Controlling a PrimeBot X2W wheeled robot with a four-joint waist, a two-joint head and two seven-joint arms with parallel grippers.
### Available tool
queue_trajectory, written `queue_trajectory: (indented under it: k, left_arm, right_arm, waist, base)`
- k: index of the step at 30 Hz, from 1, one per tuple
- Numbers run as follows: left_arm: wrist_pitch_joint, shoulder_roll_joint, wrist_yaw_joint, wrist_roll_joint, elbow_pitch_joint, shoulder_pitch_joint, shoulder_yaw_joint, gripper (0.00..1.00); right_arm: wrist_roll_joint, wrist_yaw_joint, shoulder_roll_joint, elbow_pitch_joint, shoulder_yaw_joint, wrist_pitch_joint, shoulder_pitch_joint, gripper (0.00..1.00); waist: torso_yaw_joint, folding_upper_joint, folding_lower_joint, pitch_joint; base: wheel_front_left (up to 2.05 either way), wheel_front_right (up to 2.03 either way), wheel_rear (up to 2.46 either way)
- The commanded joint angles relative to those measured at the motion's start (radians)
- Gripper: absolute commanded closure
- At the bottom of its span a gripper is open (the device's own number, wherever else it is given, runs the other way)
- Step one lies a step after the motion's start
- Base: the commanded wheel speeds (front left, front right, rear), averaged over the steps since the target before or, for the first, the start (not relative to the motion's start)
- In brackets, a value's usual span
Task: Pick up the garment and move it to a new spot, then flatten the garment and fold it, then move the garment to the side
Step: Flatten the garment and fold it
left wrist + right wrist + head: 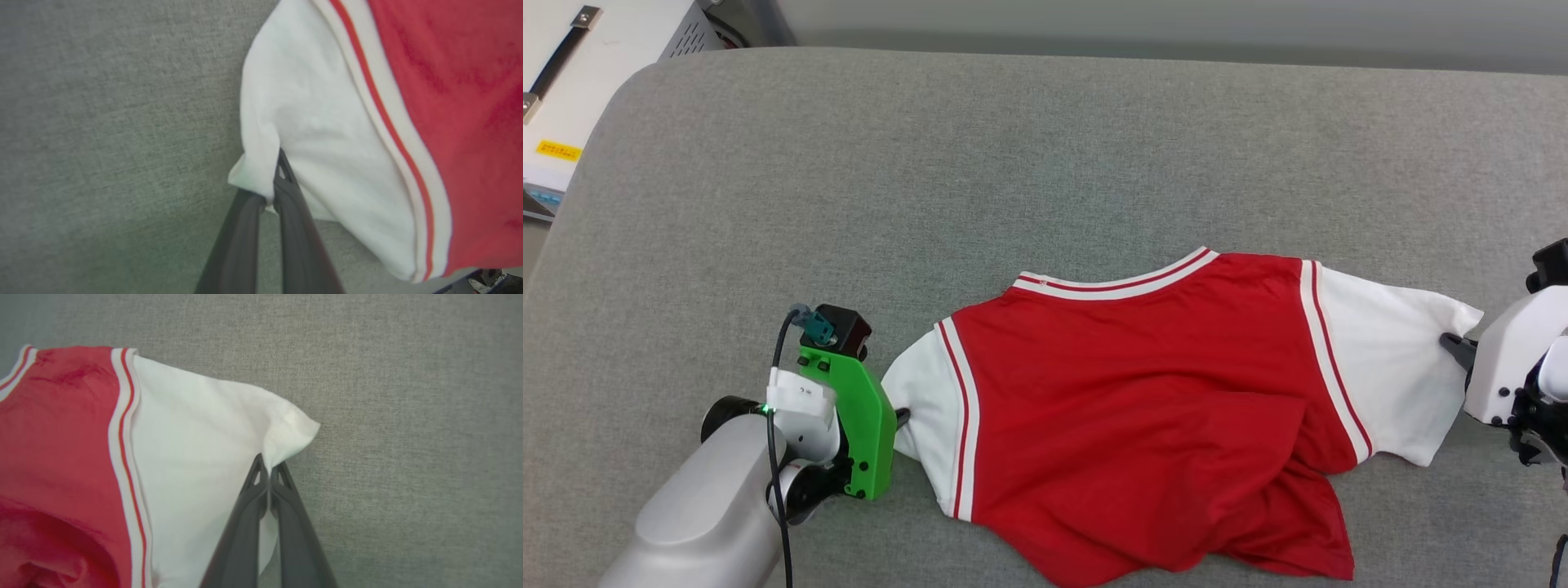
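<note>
Garment (1143,392) lay on the grey fabric-covered desk (931,163), toward the near right, plain red side up, collar trim pointing away from the robot. The hem was rumpled, with a fold bunched at the near edge.

Left gripper (274,183) was clenched on the cuff of the white left sleeve (923,408), with cloth puckered between the fingers. Right gripper (269,469) was likewise clamped on the tip of the right sleeve (1396,367) — both grasps sat at the outer sleeve ends, well apart.

Judged step: the two-handed grasp was set, so the lift to a new spot or the stretch to flatten was at hand; which of the two could not be told.

Next move would call for raising both arms together and keeping the sleeves taut and level — uneven pull risks a cuff slipping out, since only a little cloth was pinched.
</note>
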Motion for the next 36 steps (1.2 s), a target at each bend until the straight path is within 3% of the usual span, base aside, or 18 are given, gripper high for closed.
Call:
queue_trajectory:
  k: [1,5,16,28,36]
  left_arm:
    - [-0.031,-0.027,0.010,0.024,0.031,0.017,-0.020,1.00]
    - [-0.147,-0.007,0.037,0.077,0.029,-0.026,0.007,1.00]
    - [-0.375,0.026,0.058,0.146,0.055,-0.215,0.092,1.00]
    - [-0.523,0.022,-0.003,0.267,0.220,-0.624,0.086,1.00]
    - [-0.644,0.011,-0.007,0.314,0.345,-0.900,0.107,1.00]
  right_arm:
    - [-0.010,-0.001,-0.007,-0.009,-0.002,-0.018,0.004,1.00]
    - [-0.039,-0.001,-0.015,-0.011,0.000,-0.065,-0.019,1.00]
    - [-0.101,-0.001,0.012,0.059,0.018,-0.179,-0.207,1.00]
    - [-0.134,-0.001,-0.018,0.179,0.035,-0.280,-0.598,1.00]
    - [-0.200,-0.001,-0.027,0.273,0.050,-0.381,-0.912,1.00]
  waist:
    - [0.005,-0.0001,0.0001,-0.014]
    - [0.012,-0.0001,0.0001,-0.041]
    - [-0.007,-0.0001,0.0001,-0.079]
    - [-0.020,-0.0001,0.0001,0.019]
    - [-0.038,-0.0001,0.0001,0.110]
  base:
    - [0.00,0.00,0.00]
    - [0.00,0.00,0.00]
    - [0.00,0.00,0.00]
    - [0.00,0.00,0.00]
    - [0.00,0.00,0.00]
